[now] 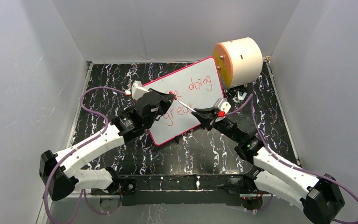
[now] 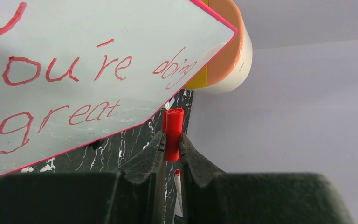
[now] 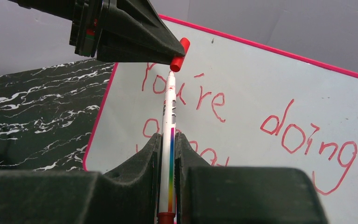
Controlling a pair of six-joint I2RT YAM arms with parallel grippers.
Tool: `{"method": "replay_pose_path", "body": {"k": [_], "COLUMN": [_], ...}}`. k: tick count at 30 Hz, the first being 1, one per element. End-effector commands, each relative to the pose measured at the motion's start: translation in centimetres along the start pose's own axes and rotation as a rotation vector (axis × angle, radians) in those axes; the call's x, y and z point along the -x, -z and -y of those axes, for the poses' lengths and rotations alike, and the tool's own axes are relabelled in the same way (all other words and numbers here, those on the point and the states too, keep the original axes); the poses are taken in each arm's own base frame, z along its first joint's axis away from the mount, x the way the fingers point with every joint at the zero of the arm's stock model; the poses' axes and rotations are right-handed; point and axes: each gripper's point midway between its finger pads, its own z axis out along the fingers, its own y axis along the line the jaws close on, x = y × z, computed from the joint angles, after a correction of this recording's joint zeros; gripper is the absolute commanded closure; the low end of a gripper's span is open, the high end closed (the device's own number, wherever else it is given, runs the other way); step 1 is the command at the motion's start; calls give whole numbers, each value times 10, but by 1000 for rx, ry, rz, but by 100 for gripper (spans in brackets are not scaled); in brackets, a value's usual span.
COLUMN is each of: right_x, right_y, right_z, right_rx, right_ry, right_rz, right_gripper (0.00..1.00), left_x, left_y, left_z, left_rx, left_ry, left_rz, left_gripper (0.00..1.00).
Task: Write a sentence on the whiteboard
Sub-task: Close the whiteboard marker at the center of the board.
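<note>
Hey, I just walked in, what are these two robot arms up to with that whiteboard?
The sentence "You're doing great" is already written in red on the whiteboard. The right gripper is shut on the marker, and the left gripper is shut on its red cap. The marker's tip sits right at the cap's mouth, so it looks like they are recapping the pen.

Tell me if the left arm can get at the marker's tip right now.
Likely yes. The left gripper, shut on the red cap, is right beside the tip of the marker that the right gripper holds in front of the whiteboard; nothing lies between them.
</note>
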Motion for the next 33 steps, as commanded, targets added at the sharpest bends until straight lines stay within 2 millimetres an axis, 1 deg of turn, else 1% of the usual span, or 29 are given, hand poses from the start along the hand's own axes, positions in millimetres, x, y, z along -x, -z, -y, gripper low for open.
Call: {"method": "replay_pose_path", "body": {"k": [1, 10, 16, 24, 33], "right_x": [28, 25, 25, 24, 23], "right_y": [-4, -7, -5, -5, -2], "right_z": [3, 7, 10, 13, 10], "right_rx": [-1, -22, -45, -60, -50], "right_ry": [28, 14, 9, 5, -1], "right_rz": [98, 94, 105, 102, 101], "right_gripper": [100, 100, 100, 100, 100], "left_x": [7, 4, 3, -3, 2], "left_y": [3, 3, 4, 2, 3], "left_z": [8, 10, 10, 10, 10], "left_rx": [-26, -44, -52, -62, -59], "left_ry": [27, 23, 18, 21, 24], "left_rz": [22, 6, 3, -20, 2], "left_gripper": [100, 100, 100, 100, 100]}}
